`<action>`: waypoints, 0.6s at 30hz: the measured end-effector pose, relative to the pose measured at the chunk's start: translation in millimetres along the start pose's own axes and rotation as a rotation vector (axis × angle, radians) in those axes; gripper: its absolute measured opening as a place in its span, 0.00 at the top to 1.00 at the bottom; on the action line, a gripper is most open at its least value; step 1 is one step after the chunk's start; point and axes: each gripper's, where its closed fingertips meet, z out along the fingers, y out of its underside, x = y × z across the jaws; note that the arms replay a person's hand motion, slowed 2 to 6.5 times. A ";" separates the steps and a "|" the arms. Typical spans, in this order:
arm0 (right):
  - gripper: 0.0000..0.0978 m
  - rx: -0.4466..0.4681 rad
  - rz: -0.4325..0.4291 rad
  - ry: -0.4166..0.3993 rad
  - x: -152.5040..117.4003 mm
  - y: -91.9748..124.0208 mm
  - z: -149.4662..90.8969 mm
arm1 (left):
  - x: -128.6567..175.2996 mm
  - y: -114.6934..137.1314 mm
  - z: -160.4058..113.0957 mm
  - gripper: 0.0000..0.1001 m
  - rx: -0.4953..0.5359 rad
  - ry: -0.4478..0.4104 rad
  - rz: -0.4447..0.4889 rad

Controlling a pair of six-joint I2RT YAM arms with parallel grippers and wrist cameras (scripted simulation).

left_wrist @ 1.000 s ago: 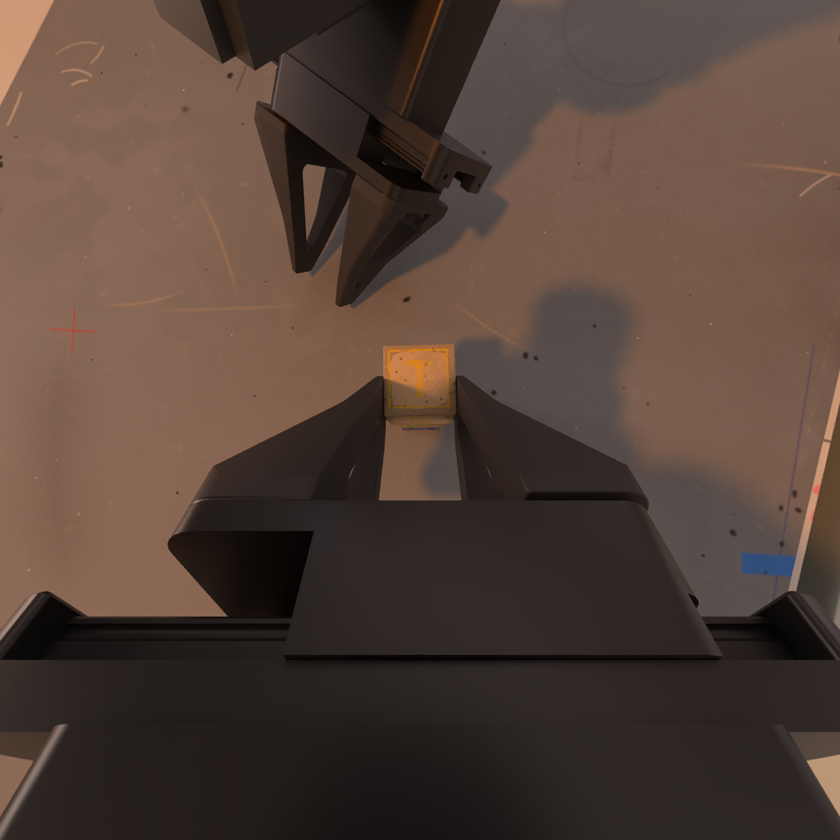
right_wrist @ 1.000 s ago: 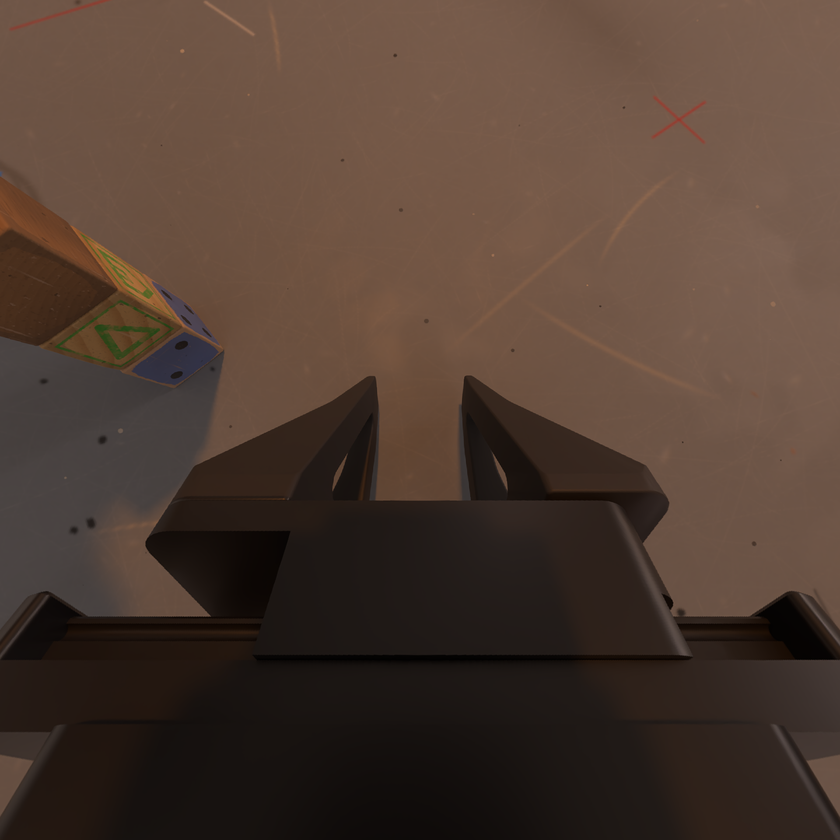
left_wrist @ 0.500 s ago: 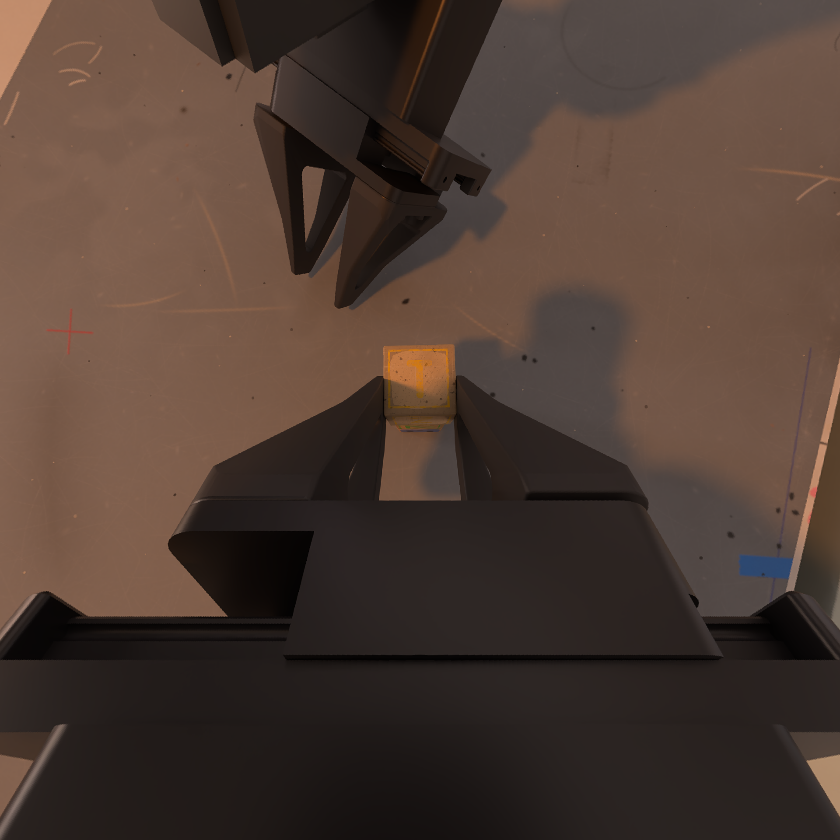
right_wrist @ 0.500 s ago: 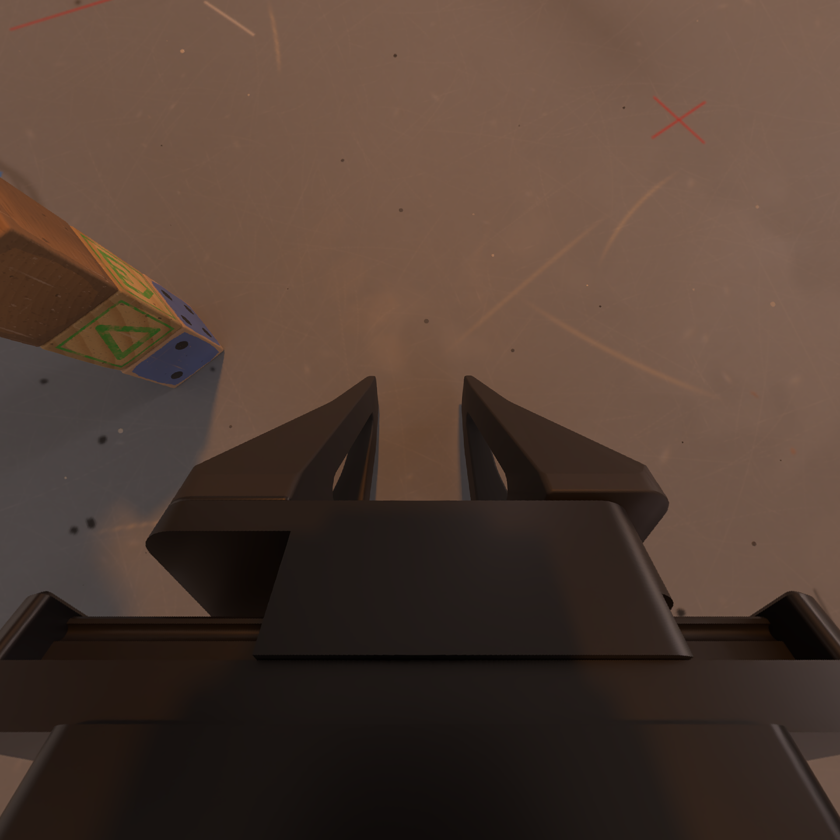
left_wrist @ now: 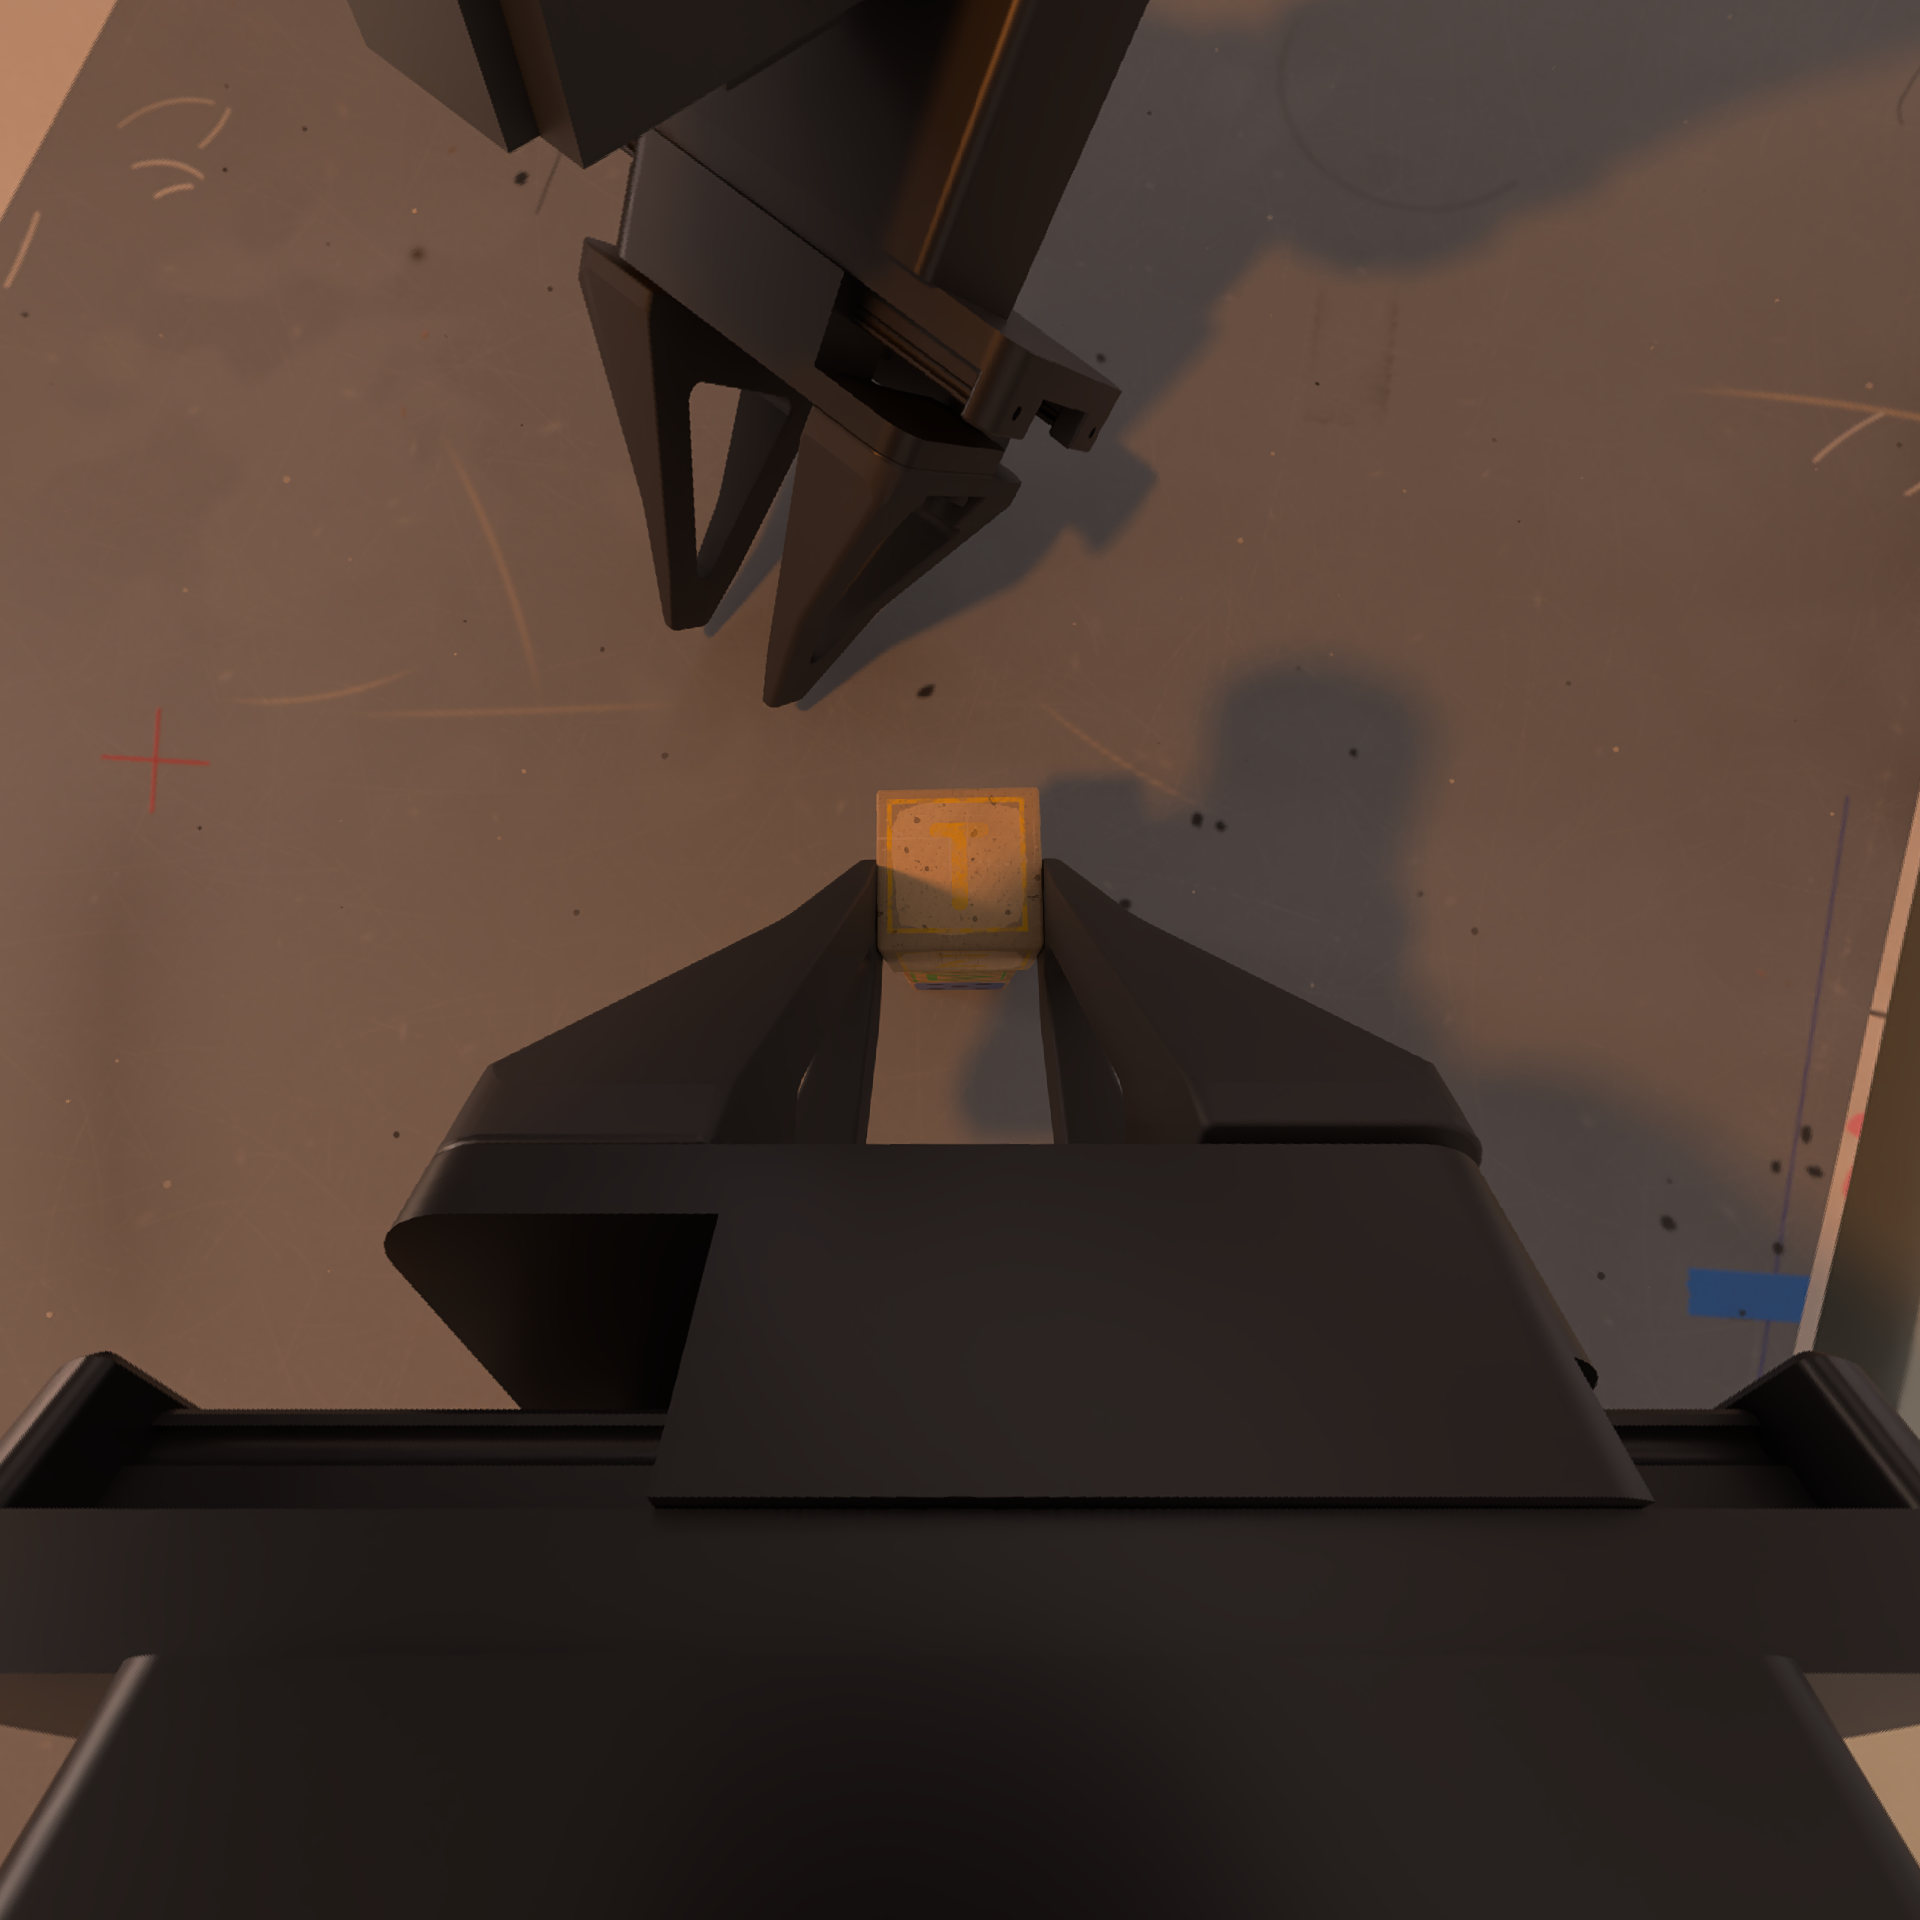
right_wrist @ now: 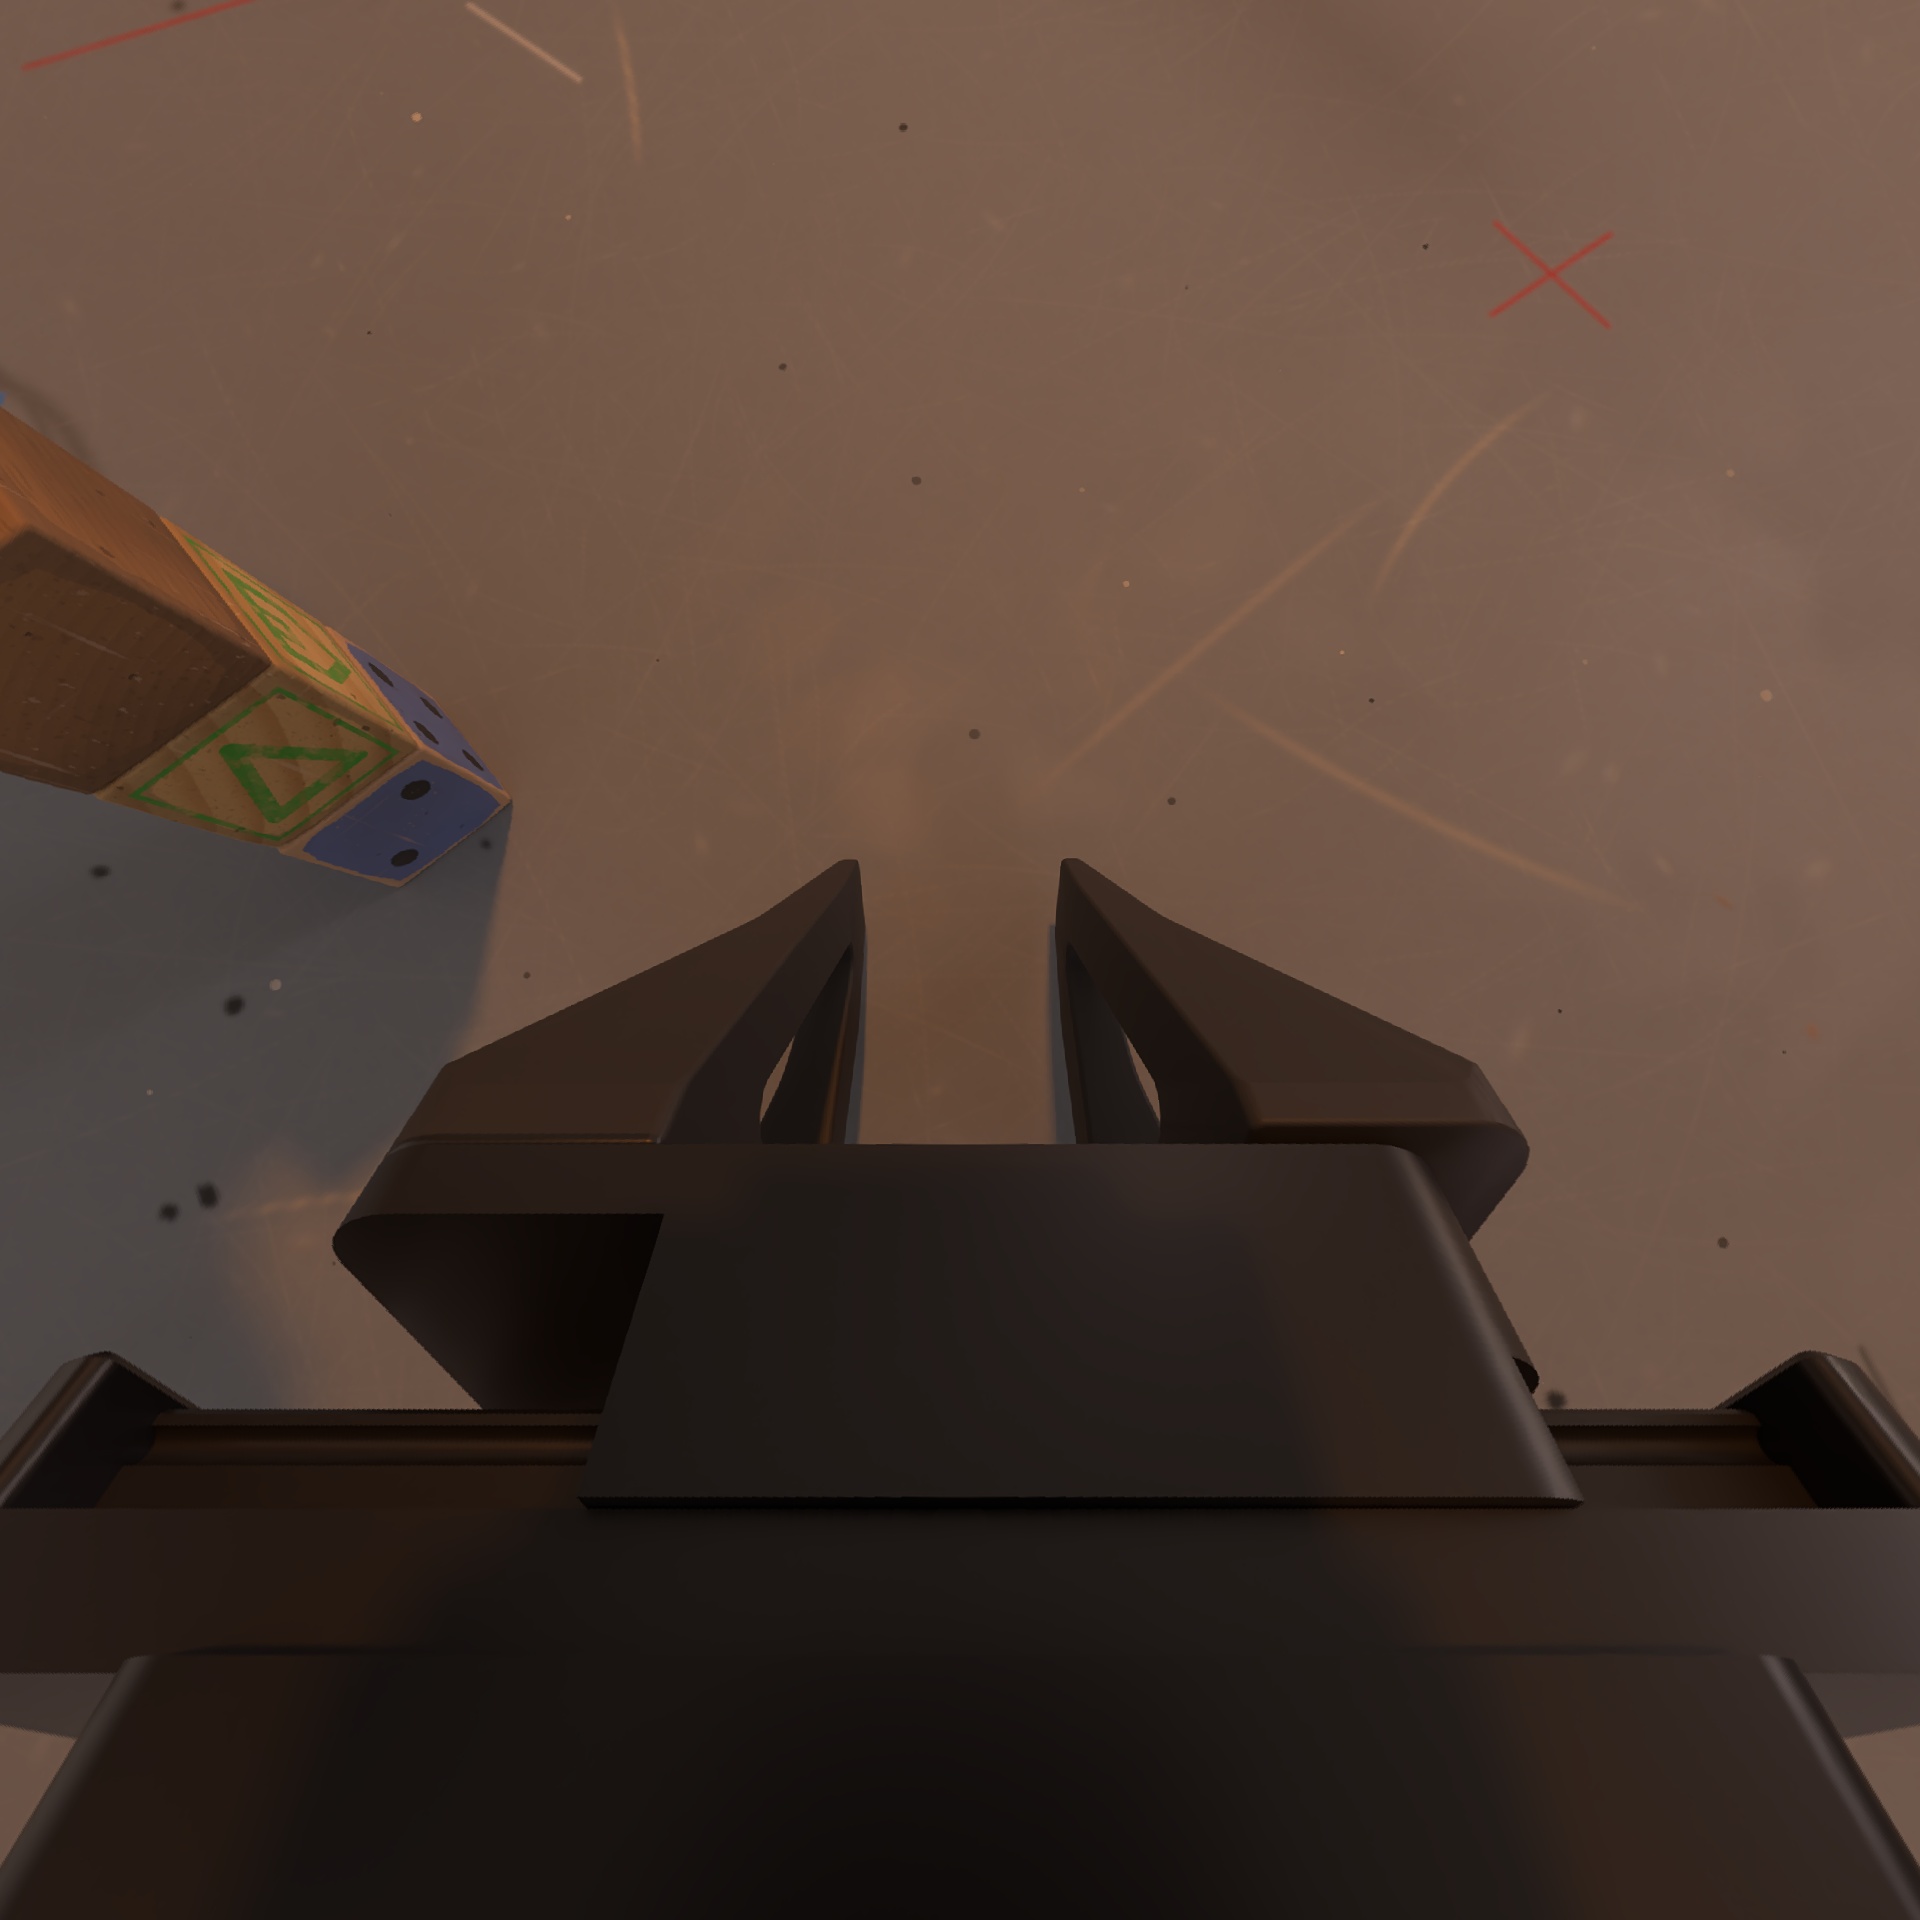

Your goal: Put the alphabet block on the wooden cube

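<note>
**Firmly gripped: alphabet block atop the stack**

Squarely between the fingertips of the left gripper (left_wrist: pixel 958 868) sits the alphabet block (left_wrist: pixel 956 883). Its pale top face, framed in orange, is turned up to the camera. The jaws are clenched on it, one finger flat against each side. Under its near edge peeks a thin sliver of green and blue from whatever it rests upon.

Just beyond the block, the right gripper (left_wrist: pixel 732 665) hangs fingers-down over the counter (left_wrist: pixel 312 520). Its jaws are parted, with nothing between them.

In the right wrist view, three blocks of a stack lean in from the left edge, well to the side of those empty jaws. A blue dotted block (right_wrist: pixel 400 821) stands lowest on the counter, and a green-marked block (right_wrist: pixel 265 774) sits on it. The brown-sided wooden cube is above that and cut off by the frame. On top of it, out of view, is the block in the left jaws.

Farther out on the counter lie a red cross mark (left_wrist: pixel 154 760) and a strip of blue tape (left_wrist: pixel 1745 1296).
</note>
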 end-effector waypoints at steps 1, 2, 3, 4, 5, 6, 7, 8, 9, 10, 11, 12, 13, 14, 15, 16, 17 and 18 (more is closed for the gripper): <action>0.68 0.000 0.000 0.000 0.0 0.0 0.0 | 0.0 0.0 0.0 0.75 0.000 0.000 0.000; 0.68 0.000 0.000 0.000 0.0 0.0 0.0 | 0.0 0.0 0.0 0.75 0.000 0.000 0.000; 0.68 0.000 0.000 0.000 0.0 0.0 0.0 | 0.0 0.0 0.0 0.75 0.000 0.000 0.000; 0.68 0.000 0.000 0.000 0.0 0.0 0.0 | 0.0 0.0 0.0 0.75 0.000 0.000 0.000; 0.68 0.000 0.000 0.000 0.0 0.0 0.0 | -0.1 0.0 0.0 0.75 0.000 0.000 -0.001; 0.68 0.000 0.000 0.000 0.0 0.0 0.0 | -0.1 -0.1 0.1 0.75 0.000 0.000 -0.001; 0.68 0.000 0.000 0.000 0.0 0.0 0.0 | -0.1 -0.1 0.1 0.75 0.001 0.000 -0.002; 0.68 0.000 0.000 0.000 0.0 0.0 0.0 | -0.2 -0.1 0.1 0.75 0.001 0.000 -0.002; 0.68 0.000 0.000 0.000 0.0 0.0 0.0 | -0.2 -0.1 0.1 0.75 0.001 0.000 -0.002; 0.68 0.000 0.000 0.000 0.0 0.0 0.0 | -0.2 -0.1 0.2 0.75 0.001 0.000 -0.002; 0.68 0.000 0.000 0.000 0.0 0.0 0.0 | -0.2 -0.1 0.2 0.75 0.001 0.000 -0.002; 0.68 0.000 0.000 0.000 0.0 0.0 0.0 | -0.2 -0.1 0.2 0.75 0.001 0.000 -0.002; 0.68 0.000 0.000 0.000 0.0 0.0 0.0 | -0.2 -0.2 0.2 0.74 0.001 -0.001 -0.002; 0.68 0.000 0.000 0.000 0.0 0.0 0.0 | -0.4 -0.3 0.2 0.69 0.002 -0.001 -0.003; 0.68 0.000 0.000 0.000 0.0 0.0 0.0 | -0.3 -0.6 0.2 0.65 0.003 0.000 -0.002; 0.68 0.000 0.000 0.000 0.0 0.0 0.0 | -0.3 -0.8 0.3 0.62 0.005 -0.001 -0.002; 0.68 0.000 0.000 0.000 0.0 0.0 0.0 | -0.4 -0.9 0.5 0.59 0.007 -0.001 -0.002; 0.68 0.000 0.000 0.000 0.0 0.0 0.0 | -0.3 -0.9 0.7 0.56 0.008 -0.001 -0.002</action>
